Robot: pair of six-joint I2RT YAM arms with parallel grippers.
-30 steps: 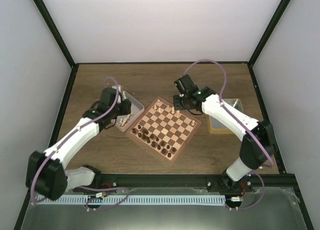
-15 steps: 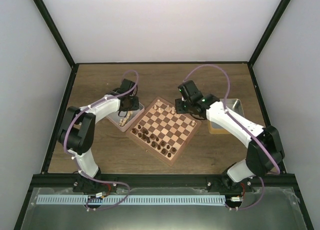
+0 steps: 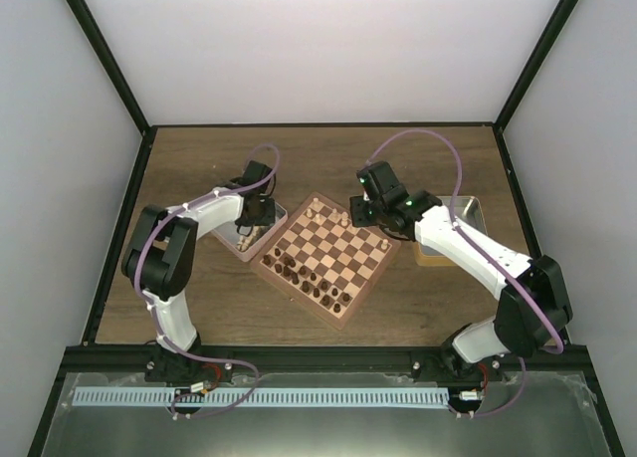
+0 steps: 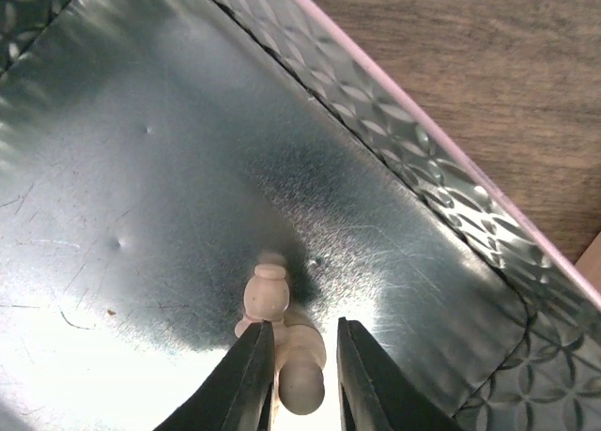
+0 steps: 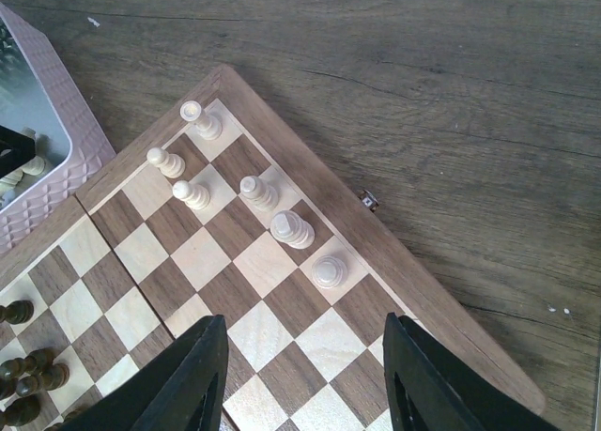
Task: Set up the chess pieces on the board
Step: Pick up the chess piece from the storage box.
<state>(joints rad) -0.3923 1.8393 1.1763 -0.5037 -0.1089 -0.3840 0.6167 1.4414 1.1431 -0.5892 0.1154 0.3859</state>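
Now narrowing left gripper (image 4: 305,328) from wide to nearly closed, beige chess piece (image 4: 300,382) between jaws; clamp unconfirmed, pickup starting.

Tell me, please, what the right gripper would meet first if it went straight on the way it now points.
Most likely a bare square of the board, just short of the nearest light piece; depth is hard to judge.

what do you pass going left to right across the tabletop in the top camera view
silver metal tray → chessboard → tan-sided tray
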